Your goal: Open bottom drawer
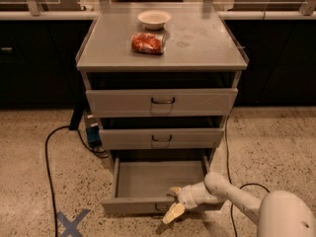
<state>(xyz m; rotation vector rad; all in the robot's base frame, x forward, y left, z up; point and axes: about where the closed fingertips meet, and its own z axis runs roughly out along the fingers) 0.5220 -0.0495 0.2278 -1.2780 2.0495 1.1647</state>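
Note:
The bottom drawer [158, 179] of the grey metal cabinet is pulled out toward me, its inside bare. Its flat front [133, 206] faces down-front, with the small dark handle [162, 207] just left of my gripper. My gripper [174, 204] sits at the front edge of this drawer, right of centre, one pale finger above the rim and one below the front. My white arm [232, 191] reaches in from the lower right. The middle drawer [162, 138] and the top drawer [162, 101] stand slightly out.
A white bowl [154, 19] and a red can [147, 43] lie on the cabinet top [207, 43]. A black cable [49, 157] and a blue power device [92, 134] lie on the speckled floor at left. A blue X mark [71, 223] is on the floor. Dark counters stand behind.

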